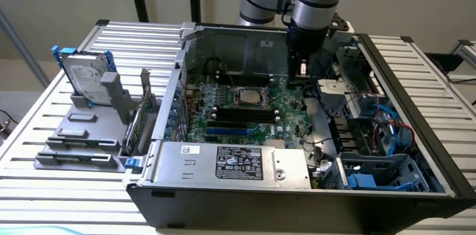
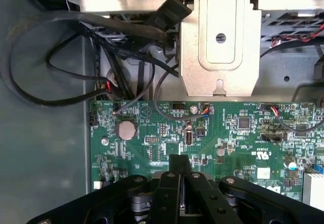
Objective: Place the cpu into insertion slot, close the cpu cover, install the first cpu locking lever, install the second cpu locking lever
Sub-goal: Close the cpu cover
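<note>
Jaws stand shut on the gripper [image 2: 181,178], its fingertips pressed together with no gap showing (whether anything thin sits between them I cannot tell). It hangs over the green board [image 2: 228,133] inside the case [image 1: 223,207]. In the exterior view the gripper [image 1: 302,72] is near the case's back wall, to the exterior view's right of the slot [image 1: 236,97] and apart from it, touching nothing that I can make out. A pale square shows in the middle of the slot's dark frame. I take it to be the cpu [image 1: 250,96], lying flat with its metal top up, just beside the memory sticks [image 1: 242,115] on their far side. Being square, it has no long axis to speak of; its edges run in line with the slot's rim and with the board's edges. I judge it light, thin and stiff, with a smooth metal top that fingers would slip on. It is probably delicate underneath, where its contacts meet the slot (the slot's own pins likely bend easily too). The sound hold would be on two opposite edges, kept level, never pinched across the faces.
</note>
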